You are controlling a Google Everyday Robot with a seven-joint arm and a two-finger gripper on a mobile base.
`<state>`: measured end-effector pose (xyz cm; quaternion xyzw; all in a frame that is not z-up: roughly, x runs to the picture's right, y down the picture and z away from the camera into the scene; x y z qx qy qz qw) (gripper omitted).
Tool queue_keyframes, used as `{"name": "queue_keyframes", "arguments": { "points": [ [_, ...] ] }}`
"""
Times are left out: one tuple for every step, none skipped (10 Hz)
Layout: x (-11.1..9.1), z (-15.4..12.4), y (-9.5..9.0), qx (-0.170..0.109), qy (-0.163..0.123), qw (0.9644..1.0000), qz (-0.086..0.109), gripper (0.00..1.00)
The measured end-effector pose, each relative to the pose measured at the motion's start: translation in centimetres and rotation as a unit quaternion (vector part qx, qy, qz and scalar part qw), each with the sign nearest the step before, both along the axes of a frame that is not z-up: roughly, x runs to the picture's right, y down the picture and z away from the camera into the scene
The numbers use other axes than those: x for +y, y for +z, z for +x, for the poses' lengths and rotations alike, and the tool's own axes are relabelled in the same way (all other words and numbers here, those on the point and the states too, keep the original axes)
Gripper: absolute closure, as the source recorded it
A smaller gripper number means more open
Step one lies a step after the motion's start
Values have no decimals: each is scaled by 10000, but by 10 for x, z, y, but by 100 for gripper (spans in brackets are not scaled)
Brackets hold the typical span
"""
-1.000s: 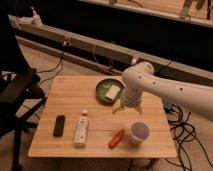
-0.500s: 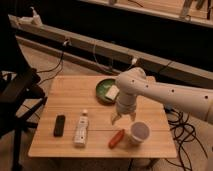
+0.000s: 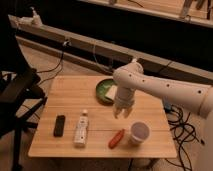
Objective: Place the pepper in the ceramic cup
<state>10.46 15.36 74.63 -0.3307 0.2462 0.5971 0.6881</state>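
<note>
The red-orange pepper [image 3: 116, 138] lies on the wooden table [image 3: 70, 102] near the front edge. The whitish ceramic cup [image 3: 139, 132] stands just to its right. My gripper [image 3: 121, 113] hangs from the white arm above the table, a short way behind the pepper and left of the cup, touching neither.
A green bowl [image 3: 106, 91] with a pale thing in it sits at the back of the table, partly behind the arm. A white bottle [image 3: 81, 130] and a black device [image 3: 59, 125] lie at the front left. A black chair [image 3: 17, 92] stands left of the table. Cables lie on the right floor.
The arm has barely moved, and the gripper still hangs above the table behind the pepper. The objects have not moved.
</note>
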Motion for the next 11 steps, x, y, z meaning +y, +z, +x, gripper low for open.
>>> {"name": "queue_keyframes", "arguments": {
  "points": [
    [12,8,-6,7,3,10000,-1,51],
    [24,10,-16,15,-10,10000,-2,41],
    [32,7,-22,46,-42,10000,-13,31],
    [37,5,-24,72,-70,9999,-33,24],
    [39,1,-21,80,-93,9999,-63,20],
    [40,-3,-15,92,-138,9998,-125,20],
    [39,-7,-5,102,-182,9996,-203,20],
    [35,-12,9,95,-213,9993,-284,20],
    [32,-18,22,67,-243,9990,-367,20],
    [31,-24,35,28,-255,9987,-451,20],
    [33,-26,45,1,-238,9982,-552,20]
  ]
}}
